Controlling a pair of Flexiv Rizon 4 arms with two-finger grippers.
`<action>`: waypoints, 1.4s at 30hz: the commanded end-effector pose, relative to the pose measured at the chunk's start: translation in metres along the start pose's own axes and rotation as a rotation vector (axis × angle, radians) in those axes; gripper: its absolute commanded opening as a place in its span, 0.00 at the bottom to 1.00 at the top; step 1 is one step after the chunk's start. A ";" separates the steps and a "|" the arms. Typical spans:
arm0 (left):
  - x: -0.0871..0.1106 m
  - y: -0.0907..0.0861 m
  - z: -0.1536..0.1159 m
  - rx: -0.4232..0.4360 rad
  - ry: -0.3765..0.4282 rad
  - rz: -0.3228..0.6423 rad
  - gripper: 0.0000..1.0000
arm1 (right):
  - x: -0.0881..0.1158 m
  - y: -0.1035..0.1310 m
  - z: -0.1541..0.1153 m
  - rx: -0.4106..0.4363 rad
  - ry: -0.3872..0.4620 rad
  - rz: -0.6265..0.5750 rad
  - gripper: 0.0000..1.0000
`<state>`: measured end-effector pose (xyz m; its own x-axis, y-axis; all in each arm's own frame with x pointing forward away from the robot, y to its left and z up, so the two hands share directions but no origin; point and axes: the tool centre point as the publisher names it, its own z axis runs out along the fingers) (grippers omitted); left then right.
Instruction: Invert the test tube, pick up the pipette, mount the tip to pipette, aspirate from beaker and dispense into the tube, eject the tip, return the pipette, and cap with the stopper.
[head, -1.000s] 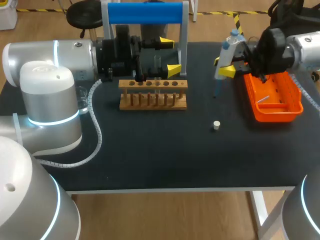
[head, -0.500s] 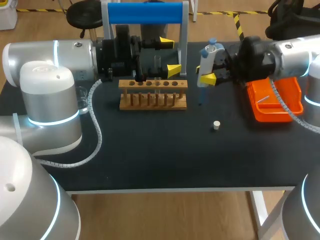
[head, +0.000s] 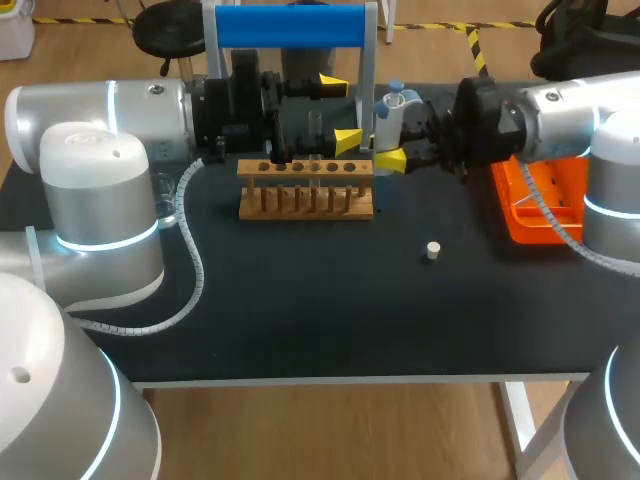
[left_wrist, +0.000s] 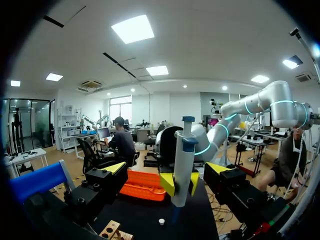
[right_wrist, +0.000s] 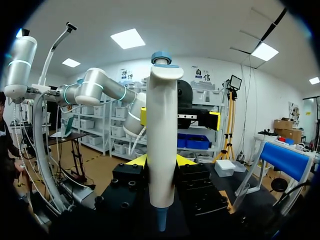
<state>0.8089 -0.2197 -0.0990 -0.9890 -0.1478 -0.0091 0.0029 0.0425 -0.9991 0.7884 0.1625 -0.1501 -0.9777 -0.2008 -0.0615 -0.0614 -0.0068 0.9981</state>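
In the head view, our right gripper (head: 388, 150) is clamped on the white plastic pipette with the blue plunger cap (head: 386, 112). The pipette stands upright between its fingers, and only one yellow tip shows clearly. Our left gripper (head: 338, 112) has its fingers spread wide apart, gripping nothing that we can see. A thin clear glass test tube (head: 315, 130) rises from the wooden test-tube rack (head: 306, 190) just beside the left jaws. It is faint, and we cannot tell if it touches a finger. A small white stopper (head: 432, 250) lies on the black table (head: 300, 310), well apart from both grippers. The orange plastic tray (head: 540, 205) is partly covered by the right arm.

In the left wrist view, the left gripper (left_wrist: 167, 167) is wide open, with the pipette (left_wrist: 182, 150) ahead of it, midway between its fingers. The right gripper (left_wrist: 181, 184) pinches the pipette from both sides. The pipette's lower end is lost against the dark table. The tray (left_wrist: 145, 186) and stopper (left_wrist: 161, 220) lie further ahead.

In the right wrist view, the right gripper (right_wrist: 161, 161) grips the pipette (right_wrist: 161, 135) at mid-body, with its blue lower end below the fingers. The left gripper (right_wrist: 179, 118) is ahead, partly hidden behind the pipette.
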 end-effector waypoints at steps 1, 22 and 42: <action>0.000 0.000 0.000 0.001 0.000 0.000 1.00 | -0.005 0.002 0.008 -0.003 -0.006 -0.002 0.00; 0.000 0.000 0.000 0.001 0.000 0.000 1.00 | -0.017 0.003 0.035 -0.010 -0.044 -0.002 0.00; 0.000 0.000 0.000 0.001 0.000 0.000 1.00 | -0.029 0.012 0.040 -0.030 -0.077 -0.008 0.00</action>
<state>0.8089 -0.2197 -0.0990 -0.9890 -0.1478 -0.0091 0.0029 0.0425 -0.9991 0.8085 0.2070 -0.1366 -0.9896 -0.1265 -0.0683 -0.0640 -0.0376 0.9972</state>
